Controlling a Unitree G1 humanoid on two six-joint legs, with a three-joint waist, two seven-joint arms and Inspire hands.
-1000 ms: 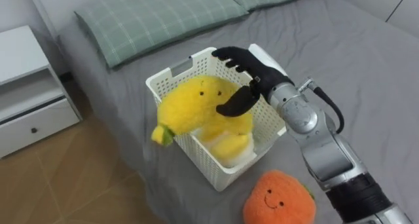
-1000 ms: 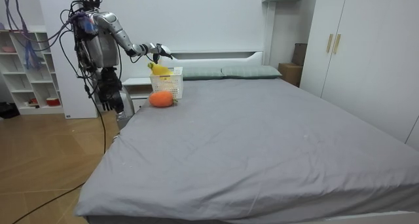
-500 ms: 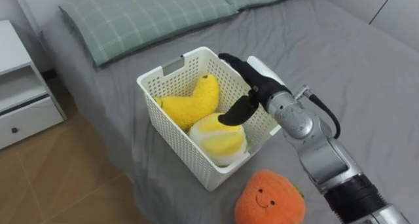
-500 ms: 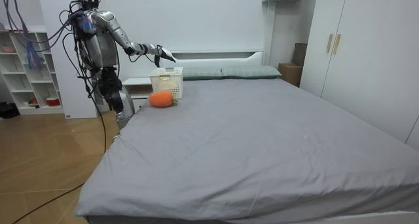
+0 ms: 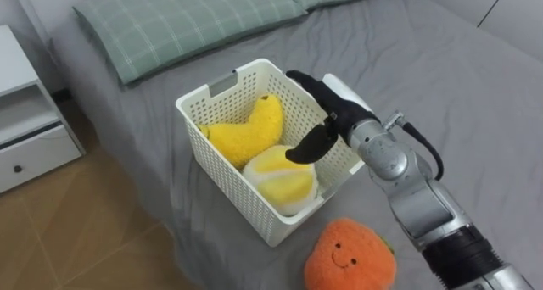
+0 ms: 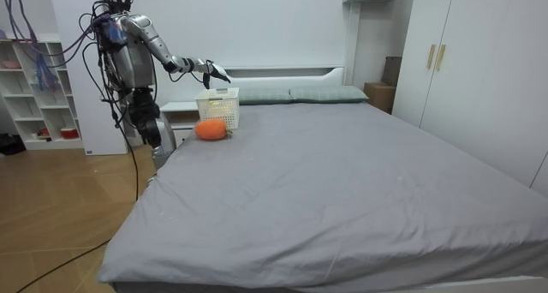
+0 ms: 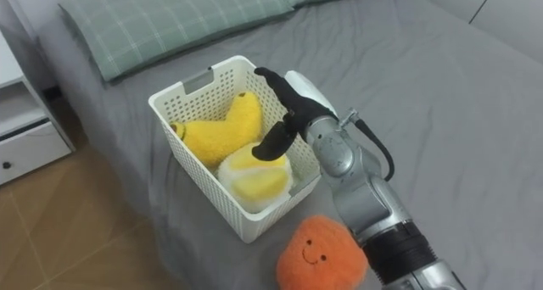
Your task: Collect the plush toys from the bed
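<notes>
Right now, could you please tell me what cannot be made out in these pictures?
Left eye view: orange plush toy, lower part cut off by the bottom edge.
Left eye view: basket floor, hidden by the banana toy and round yellow toy.
Left eye view: round yellow toy's edge, covered by the right hand.
</notes>
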